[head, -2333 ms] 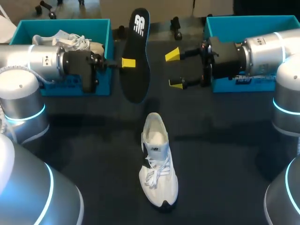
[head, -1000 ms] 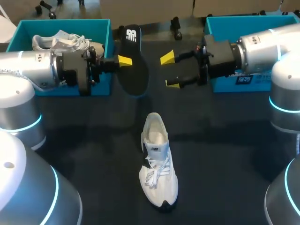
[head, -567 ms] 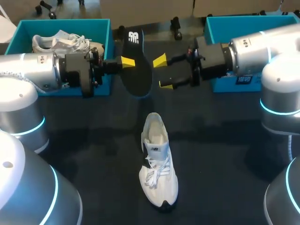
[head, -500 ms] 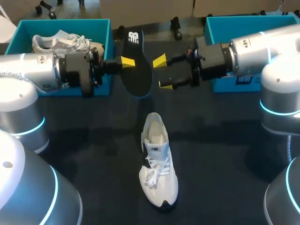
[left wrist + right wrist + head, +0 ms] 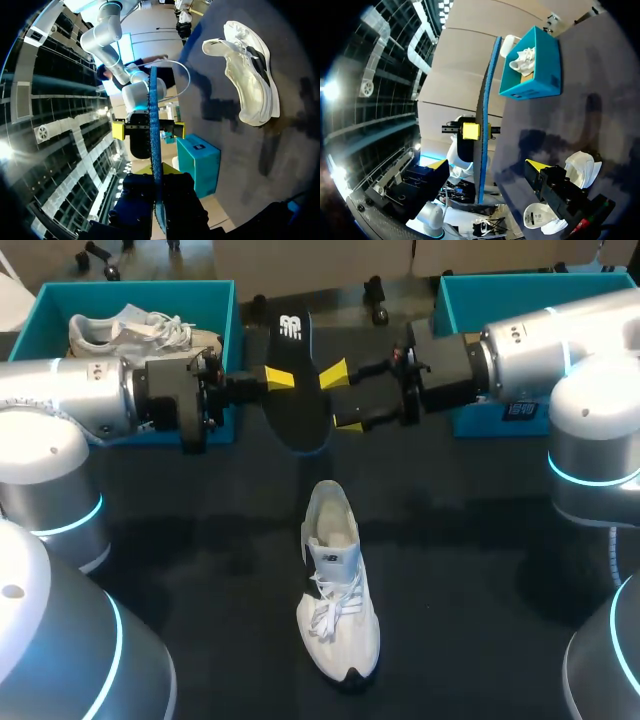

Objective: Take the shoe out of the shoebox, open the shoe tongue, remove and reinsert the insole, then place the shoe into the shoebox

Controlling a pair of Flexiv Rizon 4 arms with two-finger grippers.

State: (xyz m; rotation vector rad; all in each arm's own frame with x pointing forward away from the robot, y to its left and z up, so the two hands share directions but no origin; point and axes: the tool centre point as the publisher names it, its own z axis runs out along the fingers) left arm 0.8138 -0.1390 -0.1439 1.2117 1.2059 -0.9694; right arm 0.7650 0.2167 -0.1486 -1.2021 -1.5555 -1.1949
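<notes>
Left arm lies level, in from the left edge of the dark tabletop point(image 5: 480, 570). The left fingers point(image 5: 278, 378) are clenched on a black foam insole with a blue edge point(image 5: 294, 415), held in the air over the far middle of the tabletop with its length running far to near. From the left wrist the insole point(image 5: 153, 125) shows edge-on, straight out from between them. Right arm lies level, in from the right edge, facing the left arm. The right fingers point(image 5: 334, 373) are spread and grasp nothing; the insole point(image 5: 484, 125) sits just ahead, in line with their gap, untouched. A white lace-up sneaker point(image 5: 336, 585) stands on its sole near the middle, toe toward the near edge. A teal cardboard shoebox point(image 5: 215, 300) at the far left corner holds a second white sneaker point(image 5: 130, 328). A second teal shoebox point(image 5: 470, 290) stands at the far right.
</notes>
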